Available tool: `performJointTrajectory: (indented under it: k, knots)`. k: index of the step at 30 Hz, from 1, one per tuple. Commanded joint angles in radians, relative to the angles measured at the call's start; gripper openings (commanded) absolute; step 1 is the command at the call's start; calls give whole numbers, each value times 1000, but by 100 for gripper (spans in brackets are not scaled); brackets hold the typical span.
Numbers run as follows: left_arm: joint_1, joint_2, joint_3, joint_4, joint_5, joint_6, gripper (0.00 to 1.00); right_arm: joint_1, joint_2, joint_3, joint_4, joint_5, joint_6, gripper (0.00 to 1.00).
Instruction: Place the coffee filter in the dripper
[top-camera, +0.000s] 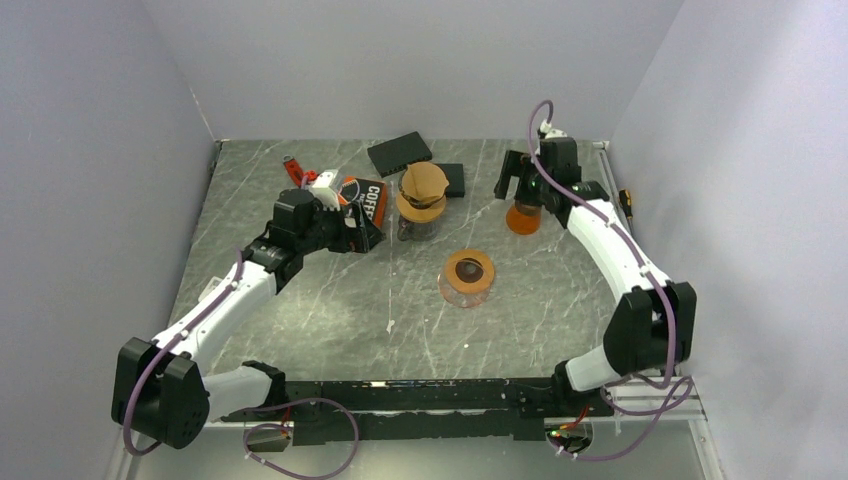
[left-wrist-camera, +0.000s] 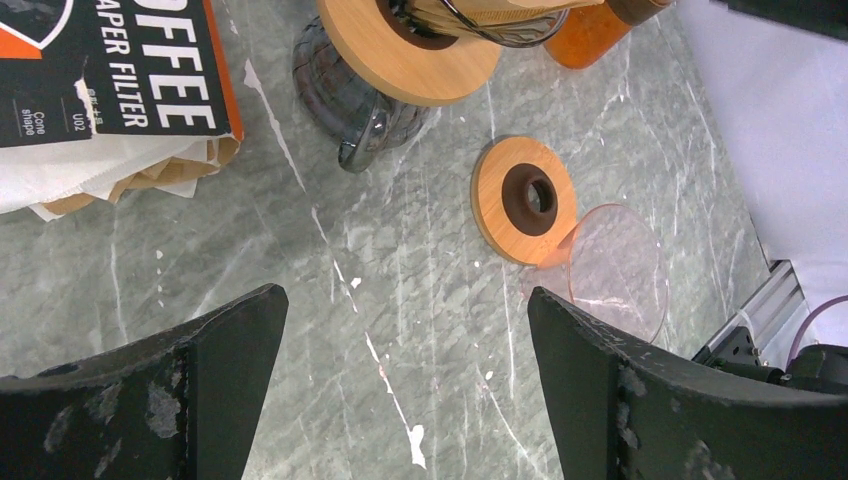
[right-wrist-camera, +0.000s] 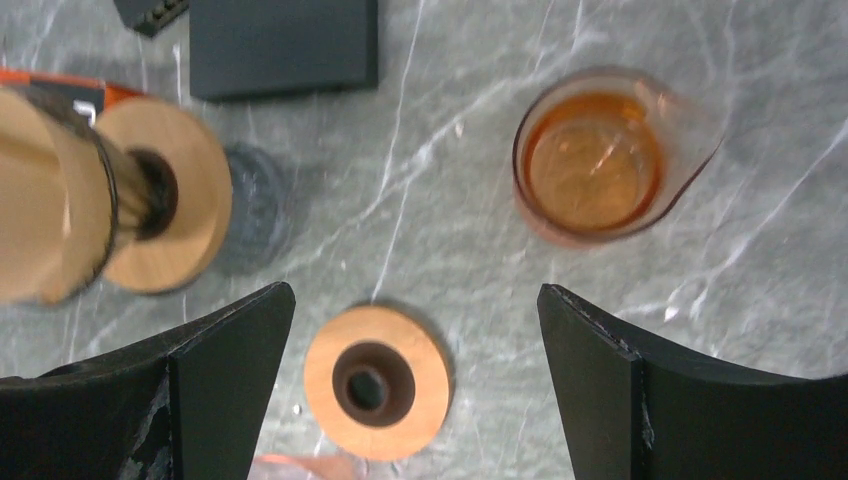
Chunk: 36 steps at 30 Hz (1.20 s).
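While looking down on a grey marbled desk (top-camera: 330, 300), showing the left gripper (left-wrist-camera: 402, 300) spread wide and holding nothing, hovering just beside a torn coffee filter pack (top-camera: 365, 200) with brown and white papers (left-wrist-camera: 130, 175) spilling from its mouth. Showing the right gripper (right-wrist-camera: 415, 295) equally wide and empty, hanging above an orange cup (top-camera: 523, 217) toward the far right. Placing one tan coffee filter (top-camera: 424, 180) seemingly already inside the dripper (top-camera: 420, 207) with the wooden collar, standing on a dark glass server (left-wrist-camera: 340, 90) just right of the pack. Also showing a second dripper (top-camera: 467, 275) of clear pink glass, resting alone at mid-desk, wooden ring uppermost. Risking, probably, pinching several papers at once, given the loose stack. Risking also tipping the collared dripper, sitting tall on the server and near the pack, through a brush from a finger or forearm. Leaving open room across the near and middle desk. Crowding the far edge with two black flat blocks (top-camera: 400, 153) and the cup, with white walls (top-camera: 100, 150) closing in on three sides and limiting any wide swing there.
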<state>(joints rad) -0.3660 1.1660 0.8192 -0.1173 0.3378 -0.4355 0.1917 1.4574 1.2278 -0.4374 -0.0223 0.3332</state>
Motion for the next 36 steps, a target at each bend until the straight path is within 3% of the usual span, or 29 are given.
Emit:
performJointTrajectory:
  k: [1, 8, 17, 23, 36]
  knots:
    - [2, 18, 17, 35, 52, -19, 96, -6, 110, 158, -35, 84, -2, 98]
    - [2, -6, -4, 35, 53, -16, 95, -24, 326, 363, -191, 155, -34, 95]
    - [2, -15, 7, 1, 10, 7, 95, -26, 402, 361, -233, 159, -45, 84]
    - [2, 6, 29, 17, 23, 2, 95, -23, 404, 333, -251, 149, -49, 74]
    - [-6, 40, 17, 68, 63, -40, 91, 4, 330, 270, -308, 154, -61, 65]
